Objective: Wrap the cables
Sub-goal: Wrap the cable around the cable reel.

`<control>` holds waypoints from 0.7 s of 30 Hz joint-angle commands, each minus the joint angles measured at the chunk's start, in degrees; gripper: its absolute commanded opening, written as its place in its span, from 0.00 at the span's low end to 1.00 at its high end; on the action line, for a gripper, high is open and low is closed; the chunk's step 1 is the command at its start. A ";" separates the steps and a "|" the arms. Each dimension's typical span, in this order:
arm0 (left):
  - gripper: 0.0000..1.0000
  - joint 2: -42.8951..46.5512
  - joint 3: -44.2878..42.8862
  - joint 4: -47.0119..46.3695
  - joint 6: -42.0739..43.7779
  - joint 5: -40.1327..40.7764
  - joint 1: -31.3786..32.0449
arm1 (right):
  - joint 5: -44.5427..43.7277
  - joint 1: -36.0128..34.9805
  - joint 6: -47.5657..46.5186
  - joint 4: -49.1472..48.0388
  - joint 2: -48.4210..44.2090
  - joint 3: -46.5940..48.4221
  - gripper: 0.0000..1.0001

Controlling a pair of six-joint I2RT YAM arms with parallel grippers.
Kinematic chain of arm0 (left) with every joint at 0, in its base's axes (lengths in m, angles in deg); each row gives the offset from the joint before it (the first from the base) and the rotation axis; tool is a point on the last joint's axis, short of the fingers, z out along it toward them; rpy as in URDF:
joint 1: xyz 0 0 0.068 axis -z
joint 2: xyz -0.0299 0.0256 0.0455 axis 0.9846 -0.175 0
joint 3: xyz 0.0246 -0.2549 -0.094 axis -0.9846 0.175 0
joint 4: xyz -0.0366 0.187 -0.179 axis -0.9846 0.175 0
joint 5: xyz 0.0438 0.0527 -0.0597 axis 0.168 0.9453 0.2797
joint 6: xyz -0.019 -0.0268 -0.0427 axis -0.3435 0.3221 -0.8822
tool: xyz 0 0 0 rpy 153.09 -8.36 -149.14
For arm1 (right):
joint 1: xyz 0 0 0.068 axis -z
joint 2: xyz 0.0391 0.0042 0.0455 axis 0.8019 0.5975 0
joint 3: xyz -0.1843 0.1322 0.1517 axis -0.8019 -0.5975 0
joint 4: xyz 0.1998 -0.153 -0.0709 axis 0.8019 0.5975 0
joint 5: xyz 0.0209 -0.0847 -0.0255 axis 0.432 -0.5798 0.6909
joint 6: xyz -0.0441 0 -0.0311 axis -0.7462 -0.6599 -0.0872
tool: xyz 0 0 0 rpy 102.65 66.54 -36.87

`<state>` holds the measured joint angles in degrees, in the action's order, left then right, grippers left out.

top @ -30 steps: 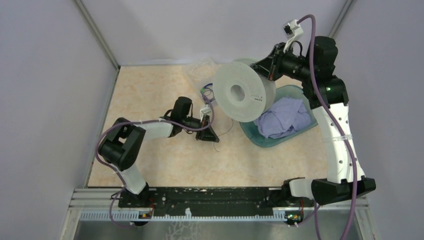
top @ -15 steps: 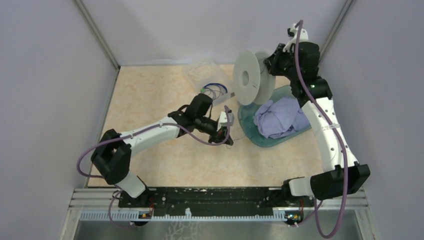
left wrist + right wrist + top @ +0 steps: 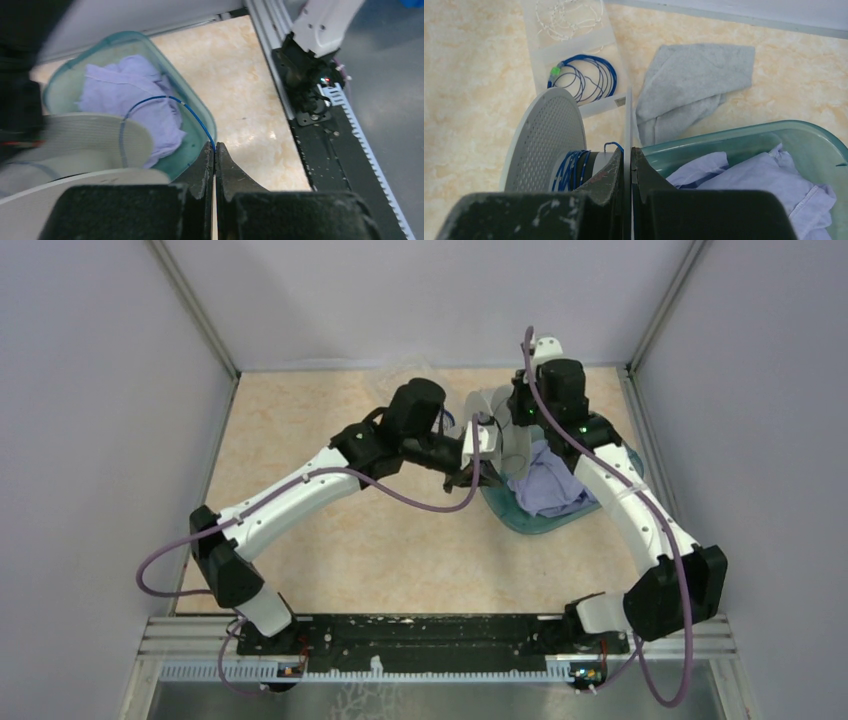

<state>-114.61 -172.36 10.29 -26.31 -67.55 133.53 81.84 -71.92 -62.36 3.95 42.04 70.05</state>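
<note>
The pale grey spool (image 3: 546, 135) has a perforated flange and is held in the air over the teal basin's edge. My right gripper (image 3: 628, 152) is shut on the spool's thin near flange. The cable (image 3: 150, 99) is a very thin wire that looks blue up close. Several turns of it lie on the spool's core (image 3: 569, 167). My left gripper (image 3: 215, 150) is shut on the cable, which arcs from its tips over the basin to the spool (image 3: 85, 135). In the top view the left gripper (image 3: 470, 478) sits just left of the spool (image 3: 505, 445) and right gripper (image 3: 512, 418).
A separate blue wire coil with a green end (image 3: 584, 77) lies on a white sheet behind the spool. A grey cloth (image 3: 689, 80) lies on the table. The basin (image 3: 200, 107) holds a lavender cloth (image 3: 135, 80). Walls close in on three sides.
My left arm has risen and moved a little to the right, up to the spool. My right arm has lowered the spool and turned it, moving toward my base over the basin's edge.
</note>
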 commanded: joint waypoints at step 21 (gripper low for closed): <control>0.00 1.06 -0.23 -11.69 -8.51 14.26 -26.80 | 23.98 -2.14 -13.54 1.05 -13.29 -5.77 0.00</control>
<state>-113.85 -176.03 3.62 -34.83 -53.74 110.40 98.86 -73.71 -75.59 6.73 32.79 63.26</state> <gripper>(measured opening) 0.008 0.041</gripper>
